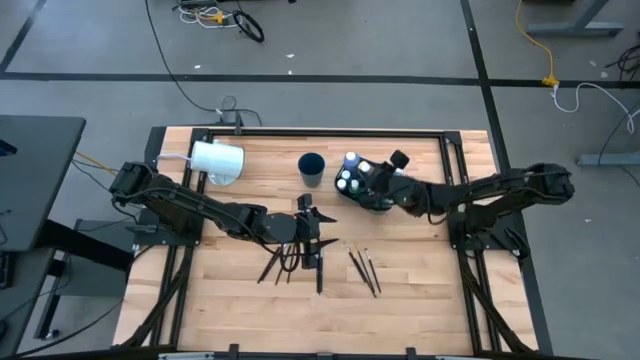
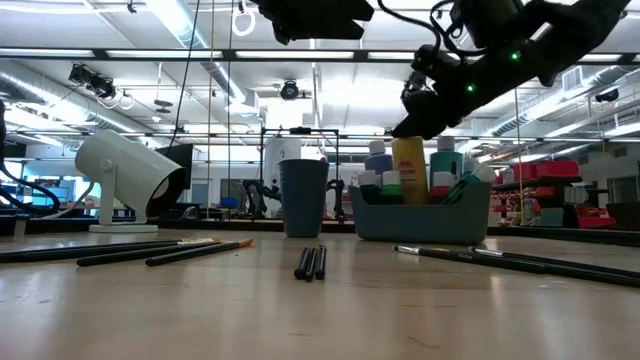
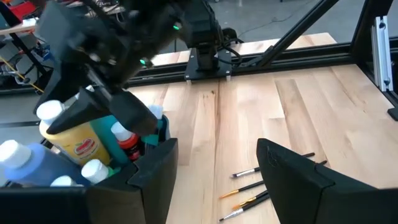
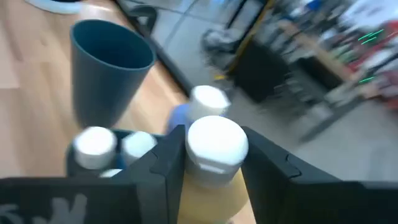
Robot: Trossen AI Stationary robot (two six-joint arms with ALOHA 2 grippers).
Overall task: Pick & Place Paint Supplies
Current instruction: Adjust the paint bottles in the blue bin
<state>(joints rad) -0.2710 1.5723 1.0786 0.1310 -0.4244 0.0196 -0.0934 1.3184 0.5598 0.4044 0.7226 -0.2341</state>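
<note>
Wooden counter (image 1: pixel 420 290) lies before you, with the paintbrushes nearest your edge: one loose fan of dark brushes (image 1: pixel 278 262) on the left, a tight bundle (image 2: pixel 311 262) in the middle, and a second group (image 1: pixel 364 270) on the right. All of them lie on the near side of the grey bin (image 2: pixel 420 212), well apart from it.

Your left gripper (image 1: pixel 309 232) hangs above the left and middle brushes, its fingers (image 3: pixel 298 180) spread wide with nothing between them.

Farther back, you see the grey bin holding the white-capped bottles: a blue one (image 3: pixel 28 167), a red one (image 3: pixel 127 142) and other white caps (image 4: pixel 94 142). Your right gripper (image 4: pixel 211 163) is over this bin, its fingers (image 4: pixel 165 165) pressed against both sides of the yellow bottle (image 2: pixel 409 168), just under its white cap (image 4: pixel 216 143). That bottle stands upright among the others inside the bin.

Just left of the bin stands the dark blue cup (image 1: pixel 311 168), upright. Left of that again, the white cylinder (image 1: pixel 218 160) lies tilted on its stand.
</note>
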